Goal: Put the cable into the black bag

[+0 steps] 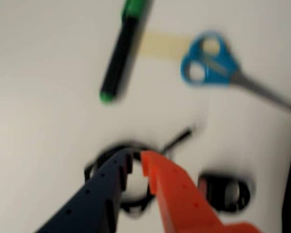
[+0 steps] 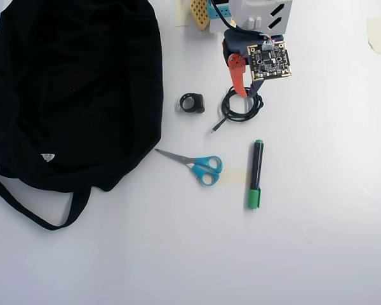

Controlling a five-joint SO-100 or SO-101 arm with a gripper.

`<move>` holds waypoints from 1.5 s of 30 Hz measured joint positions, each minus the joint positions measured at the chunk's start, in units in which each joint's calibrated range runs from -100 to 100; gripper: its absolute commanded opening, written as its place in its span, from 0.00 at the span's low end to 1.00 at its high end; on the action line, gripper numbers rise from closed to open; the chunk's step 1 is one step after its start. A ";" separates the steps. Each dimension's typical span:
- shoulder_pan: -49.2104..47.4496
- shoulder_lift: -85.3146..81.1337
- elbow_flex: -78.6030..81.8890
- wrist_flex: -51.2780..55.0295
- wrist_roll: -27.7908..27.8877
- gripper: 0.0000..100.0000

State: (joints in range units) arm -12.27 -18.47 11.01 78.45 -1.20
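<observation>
**A:** your gripper (image 1: 136,162) is over the cable (image 2: 240,105), blue finger and orange finger over the coil. fingers are apart, narrow gap, nothing pinched that i can see. wrist view is blurred so can't tell if a tip touches the cord

**B:** where's the coil vs everything else?

**A:** flat on the counter (image 2: 317,241) right in front of the arm base, plug end trailing toward the scissors (image 2: 200,165). small black ring clip (image 2: 192,103) sits just beside it on the bag side. don't grab that by mistake, same colour

**B:** how should i come in on it?

**A:** my guess: straddling one side lets you close across the wound strands, so the coil should lift as one bundle. a shallow pinch may catch only one loop and the rest unwinds

**B:** room to move?

**A:** black bag (image 2: 76,89) is well off to the left in the overhead view, its near edge past the clip. counter between is bare except the clip. green marker (image 2: 256,173) and scissors are off that path. bag opening isn't readable from above, fabric looks flat, so you may have to drop at the rim
</observation>
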 measured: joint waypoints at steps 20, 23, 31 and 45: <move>0.07 -0.08 0.08 14.08 2.44 0.02; 0.44 -0.17 1.73 14.08 3.47 0.02; 1.10 -0.17 2.28 14.08 4.93 0.02; 0.96 -0.17 2.28 14.08 17.39 0.06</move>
State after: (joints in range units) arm -11.32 -18.64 13.29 92.53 16.19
